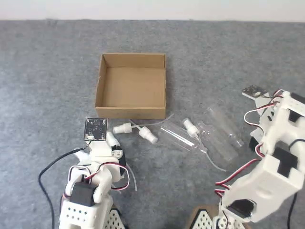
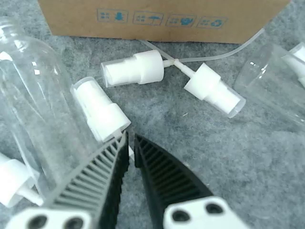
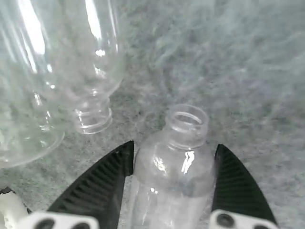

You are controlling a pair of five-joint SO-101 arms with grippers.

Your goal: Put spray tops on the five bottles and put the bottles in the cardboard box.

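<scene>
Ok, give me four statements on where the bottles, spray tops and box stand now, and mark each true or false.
1. Loose spray tops lie on the grey carpet just outside the cardboard box. True.
2. The bottle at the right gripper wears a spray top. False: its neck is bare.
3. One bottle is already in the box. False: the bottles lie on the carpet.
4. The left gripper sits right by a spray top. True.

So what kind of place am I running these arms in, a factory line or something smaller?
Probably a small tabletop test setup, not a line: a grey felt-like mat, a plain pale wall behind, and just one cardboard box with loose clear bottles and spray tops.
</scene>
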